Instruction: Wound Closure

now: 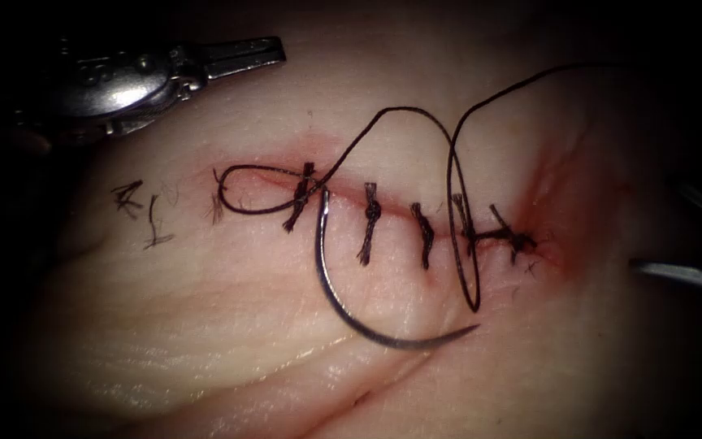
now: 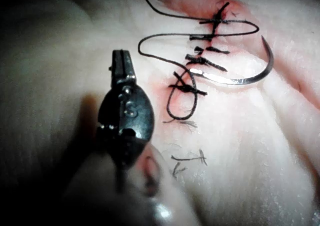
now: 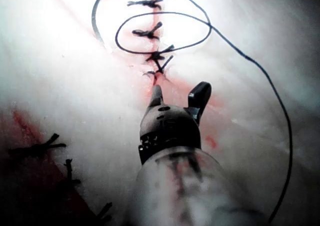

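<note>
- The needle [image 1: 343, 305] lies free on the tissue [image 1: 205, 325], held by neither tool. Its blunt end sits at the cut [image 1: 400, 213], just right of the first stitch from the left, and its curve sweeps down and to the right, the tip resting on the surface of the tissue below the cut. I see no part of it buried in the tissue.
- In the left wrist view the needle [image 2: 235, 78] lies across the stitch line in the same loose way.
- The thread [image 1: 416, 114] runs from the needle's blunt end up in an arch above the cut, drops into a long loop that crosses the cut near the right-hand stitches, then trails away toward the upper right. A smaller loop lies at the left end of the cut.
- Five dark stitches [image 1: 370, 219] cross the cut, and red fluid [image 1: 562, 203] stains its right end.
- Cut ends of thread [image 1: 136, 207] lie scattered to the left of the cut.
- The left tool [image 1: 245, 55] hovers well above and to the left of the cut, fingers pressed together on nothing.
- The right tool [image 3: 177, 98] sits near the right end of the cut, fingers spread, empty.
</note>
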You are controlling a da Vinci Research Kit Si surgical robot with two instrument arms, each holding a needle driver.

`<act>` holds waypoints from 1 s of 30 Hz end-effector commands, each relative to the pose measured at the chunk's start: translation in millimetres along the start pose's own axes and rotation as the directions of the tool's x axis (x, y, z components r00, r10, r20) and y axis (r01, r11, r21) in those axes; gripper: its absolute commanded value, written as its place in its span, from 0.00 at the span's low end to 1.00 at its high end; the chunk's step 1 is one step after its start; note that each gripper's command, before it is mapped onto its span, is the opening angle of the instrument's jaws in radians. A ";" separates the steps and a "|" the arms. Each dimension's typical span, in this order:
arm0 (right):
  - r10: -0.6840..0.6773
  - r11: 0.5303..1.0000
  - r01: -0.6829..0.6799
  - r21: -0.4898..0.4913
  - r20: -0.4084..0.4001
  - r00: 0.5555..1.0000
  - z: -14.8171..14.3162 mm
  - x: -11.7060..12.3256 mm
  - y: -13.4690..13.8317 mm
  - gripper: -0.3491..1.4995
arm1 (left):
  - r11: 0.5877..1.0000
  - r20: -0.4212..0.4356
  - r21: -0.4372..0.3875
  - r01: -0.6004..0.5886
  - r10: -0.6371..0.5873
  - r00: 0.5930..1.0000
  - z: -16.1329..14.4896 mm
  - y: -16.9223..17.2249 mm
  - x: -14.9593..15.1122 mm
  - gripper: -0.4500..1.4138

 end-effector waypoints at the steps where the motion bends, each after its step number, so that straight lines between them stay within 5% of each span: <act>1: -0.001 1.000 0.001 -0.002 -0.003 1.000 1.0 -0.1 -0.1 0.99 | 0.999 0.011 -0.015 0.029 -0.028 1.000 1.2 0.0 -0.9 0.00; 7: -0.004 1.000 0.004 -0.006 -0.001 1.000 1.3 -0.3 -0.3 0.99 | 0.994 0.105 -0.049 0.099 -0.094 0.990 3.7 0.3 -5.6 0.00; 12: -0.004 1.000 0.004 -0.009 -0.003 1.000 1.4 -0.3 -0.4 0.99 | 0.994 0.249 -0.045 0.104 -0.090 0.964 3.9 0.1 -8.3 0.38; 18: -0.005 1.000 0.005 -0.007 -0.002 1.000 1.3 -0.3 -0.4 0.99 | 0.993 0.400 -0.031 0.115 -0.093 0.912 1.6 0.2 -9.1 0.67; 30: -0.010 1.000 0.010 0.011 0.008 1.000 1.2 -0.2 -0.7 0.99 | 0.990 0.456 -0.006 0.139 -0.121 0.882 -3.6 -2.6 -10.1 0.69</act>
